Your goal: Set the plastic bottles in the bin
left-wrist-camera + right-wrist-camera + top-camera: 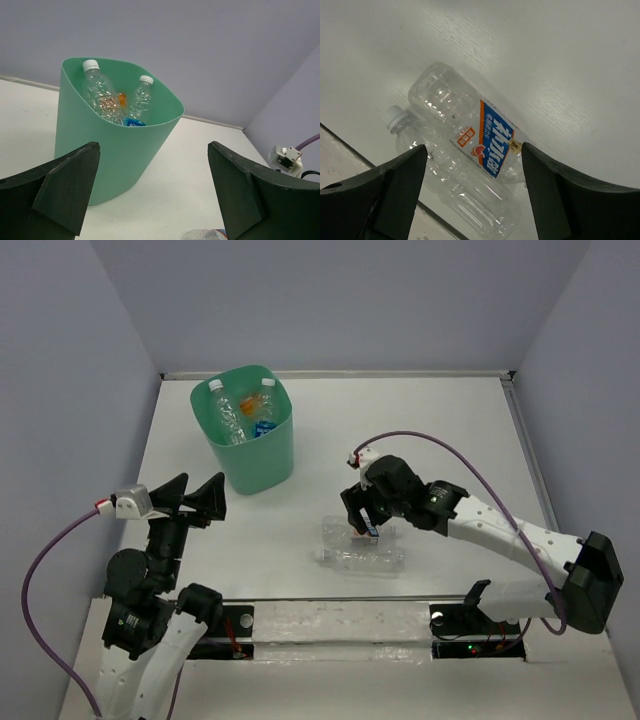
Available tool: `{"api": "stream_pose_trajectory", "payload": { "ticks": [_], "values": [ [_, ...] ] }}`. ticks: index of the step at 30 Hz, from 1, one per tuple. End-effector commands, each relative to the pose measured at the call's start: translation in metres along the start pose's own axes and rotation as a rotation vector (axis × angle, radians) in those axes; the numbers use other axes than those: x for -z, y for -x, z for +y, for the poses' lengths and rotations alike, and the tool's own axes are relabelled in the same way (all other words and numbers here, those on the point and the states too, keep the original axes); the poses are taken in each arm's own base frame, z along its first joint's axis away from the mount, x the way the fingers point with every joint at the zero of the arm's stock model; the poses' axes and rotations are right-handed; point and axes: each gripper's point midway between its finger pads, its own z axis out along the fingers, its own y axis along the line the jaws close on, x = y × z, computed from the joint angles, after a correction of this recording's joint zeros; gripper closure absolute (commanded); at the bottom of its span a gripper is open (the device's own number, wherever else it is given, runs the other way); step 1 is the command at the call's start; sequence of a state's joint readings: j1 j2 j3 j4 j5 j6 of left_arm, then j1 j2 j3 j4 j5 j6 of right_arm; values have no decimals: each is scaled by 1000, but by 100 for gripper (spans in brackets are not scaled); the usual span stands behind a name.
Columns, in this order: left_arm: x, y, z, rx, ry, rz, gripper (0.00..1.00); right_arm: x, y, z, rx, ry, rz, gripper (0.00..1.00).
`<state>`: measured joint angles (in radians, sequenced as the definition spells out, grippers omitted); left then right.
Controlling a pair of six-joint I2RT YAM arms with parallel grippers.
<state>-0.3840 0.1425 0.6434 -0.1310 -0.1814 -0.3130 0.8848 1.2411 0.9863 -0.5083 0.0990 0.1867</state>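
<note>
- Bottles (360,560): I count four for sure, two lying on the table (450,430) and two upright in the bin (255,465).
- One bin, mint green with rounded corners and narrowing downward, stands at the upper left of the top view.
- Both bin bottles are clear and crinkled with white caps, a taller one (100,95) on the left and a shorter one (140,100) on the right.
- An orange piece (121,100) shows between them and a blue label (134,122) low at the rim. I cannot tell whether either belongs to a further bottle.
- The table pair lies side by side, touching, at lower centre of the top view.
- The labelled bottle (470,130) is clear, with a blue wrapper bearing white characters and a small orange patch.
- The plain bottle (465,195) beside it is clear and ribbed, its white cap pointing to the left of my right wrist view.
- Two claws: my left claw (195,490) is spread wide and holds nothing. It hangs at the left of the top view, facing the bin.
- My right claw (365,525) sits over the table pair with its jaws apart and the labelled bottle between them. I cannot tell whether the pads touch it.
</note>
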Motion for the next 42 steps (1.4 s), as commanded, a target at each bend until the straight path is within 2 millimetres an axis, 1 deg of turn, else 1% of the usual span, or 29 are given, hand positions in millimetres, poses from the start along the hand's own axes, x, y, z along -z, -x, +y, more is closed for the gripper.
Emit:
{"api": "stream_pose_trajectory", "payload": {
  "ticks": [1,2,5,6,8,10,12,13,16,18,20,21,22,23,26,29,30,32,33,34,35,36,38,40,41,42],
  "values": [
    [-4,14,-7,0,-24,-44,1,-8,-9,1,69,6,84,13],
    [-4,12,-6,0,-21,-41,1,-16,-8,6,93,28,97,10],
    [-4,13,-6,-2,-21,-41,1,-29,-7,12,193,64,129,5],
    [-4,13,-6,-1,-22,-43,1,-29,-7,13,193,71,128,4],
    [-4,13,-7,-1,-24,-43,1,-42,-14,16,281,91,179,3],
    [-3,12,-7,-1,-26,-40,1,-47,-18,18,312,99,201,1],
    [-3,12,-8,-1,-31,-40,1,-53,-22,17,339,100,219,1],
    [-3,13,-8,1,-34,-40,1,-56,-26,22,339,129,238,0],
    [-2,13,-8,1,-35,-42,1,-65,-33,23,351,141,272,0],
    [-2,13,-8,1,-34,-44,1,-69,-33,25,354,153,280,0],
    [-2,14,-9,4,-37,-46,1,-76,-33,23,363,139,283,4],
    [-1,14,-8,4,-36,-48,1,-81,-26,21,361,114,256,6],
    [-2,13,-8,3,-35,-45,1,-85,-23,16,366,80,242,10],
    [-1,14,-8,3,-35,-46,1,-88,-20,15,365,68,228,13],
    [-1,13,-8,3,-36,-43,1,-100,-5,11,367,24,166,14],
    [-1,13,-9,4,-37,-43,1,-110,-4,5,385,-14,163,15],
    [-1,13,-9,5,-39,-43,1,-116,-8,2,392,-27,182,15],
    [-1,13,-9,4,-38,-44,1,-123,-6,2,395,-39,172,15],
    [0,14,-9,5,-38,-45,1,-128,-8,-4,388,-56,178,17],
    [0,14,-9,5,-39,-47,1,-132,-3,-9,380,-68,161,22],
    [0,13,-9,5,-39,-43,1,-133,-5,-9,379,-68,167,25],
    [0,15,-9,5,-38,-49,1,-134,0,-14,380,-101,150,27],
    [0,14,-9,5,-40,-45,1,-129,11,-27,382,-166,118,32],
    [0,14,-9,7,-42,-44,1,-120,23,-32,404,-195,89,36],
    [0,13,-9,7,-42,-44,1,-109,39,-32,403,-208,44,37],
    [0,14,-10,7,-45,-46,1,-101,50,-37,409,-241,17,39]
  ]
}}
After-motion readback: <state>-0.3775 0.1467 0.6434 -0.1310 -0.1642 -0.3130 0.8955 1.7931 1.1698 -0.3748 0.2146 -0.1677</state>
